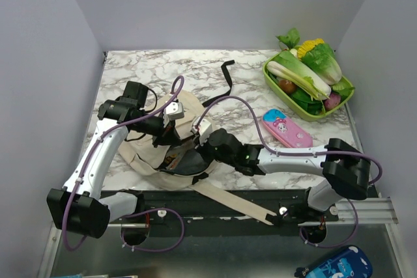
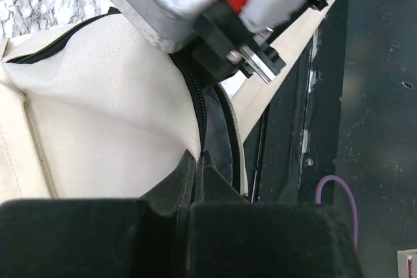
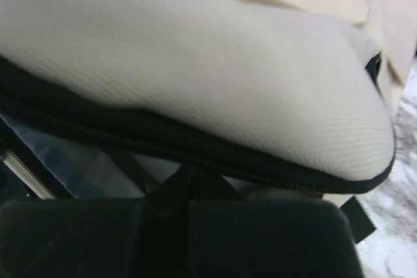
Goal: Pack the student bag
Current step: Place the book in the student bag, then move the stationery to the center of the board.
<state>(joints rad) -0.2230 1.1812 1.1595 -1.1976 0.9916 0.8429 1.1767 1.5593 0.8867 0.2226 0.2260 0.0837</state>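
Top external view, working outward from the arm bases: a blue printed pouch (image 1: pixel 335 266) lies on the grey ledge below the tabletop at the right (only partly in frame). Next, a long flat beige strap (image 1: pixel 231 203) trails across the black base rail toward the right arm's mount. It runs out from under the soft cream-beige fabric student bag (image 1: pixel 148 162), which lies on the near-left part of the grey-veined marble tabletop (image 1: pixel 150 69), its mouth gaping onto dark lining. I have both arms meeting over that opening. My left pincer (image 2: pixel 195 159) is closed on the black zippered rim, the trim pinched between its pads. The right pincer (image 3: pixel 195 179) is closed on the black edge too, just beneath the bulging cream panel. Farther right, well apart from the bag, sits a pink oblong pencil case (image 1: pixel 287 129). A thin black strap (image 1: pixel 227 76) curls beyond the bag. At the far right corner stands a lime-green plastic tray (image 1: pixel 317 117) heaped with toy vegetables (image 1: pixel 306 69).
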